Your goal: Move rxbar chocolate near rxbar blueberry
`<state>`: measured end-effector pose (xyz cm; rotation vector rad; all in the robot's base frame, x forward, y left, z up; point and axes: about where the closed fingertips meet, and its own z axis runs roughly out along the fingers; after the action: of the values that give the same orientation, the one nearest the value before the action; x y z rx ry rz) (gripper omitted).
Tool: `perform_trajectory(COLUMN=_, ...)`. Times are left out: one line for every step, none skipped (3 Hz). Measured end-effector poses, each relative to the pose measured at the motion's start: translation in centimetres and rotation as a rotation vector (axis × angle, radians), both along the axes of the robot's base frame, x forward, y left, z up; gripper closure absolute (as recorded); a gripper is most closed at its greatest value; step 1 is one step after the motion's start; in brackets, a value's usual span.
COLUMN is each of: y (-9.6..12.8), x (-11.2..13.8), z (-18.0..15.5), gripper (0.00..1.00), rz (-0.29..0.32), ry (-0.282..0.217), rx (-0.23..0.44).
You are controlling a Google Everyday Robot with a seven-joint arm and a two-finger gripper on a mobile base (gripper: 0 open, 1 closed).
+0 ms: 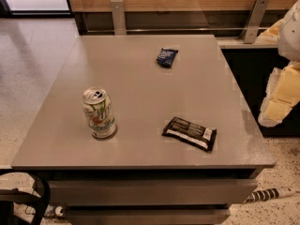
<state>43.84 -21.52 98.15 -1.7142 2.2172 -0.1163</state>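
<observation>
The claw [280,100] hangs off the worktop's [140,83] side; whether it's open, I cannot tell. Best pinch the rxbar chocolate [190,133], to the claw's left, across its narrow width.

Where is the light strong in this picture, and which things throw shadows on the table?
Camera view: strong glare in the top left corner; the can throws a short soft shadow rightward on the table; rxbar chocolate and rxbar blueberry barely any; the gripper, at the right edge, looks pale.

Seen at 3 o'clock, cut by the frame edge: arm [291,29] with gripper [280,95] below. Extends downward toward 7 o'clock, airborne.
</observation>
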Motion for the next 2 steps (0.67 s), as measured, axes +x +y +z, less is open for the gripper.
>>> perform_trajectory(y=0.00, x=0.00, z=0.01, gripper=0.00, rz=0.000, ry=0.000, rx=0.000)
perform_trajectory(y=0.26, x=-0.02, z=-0.73, gripper=0.00, rz=-0.035, ry=0.001, rx=0.081)
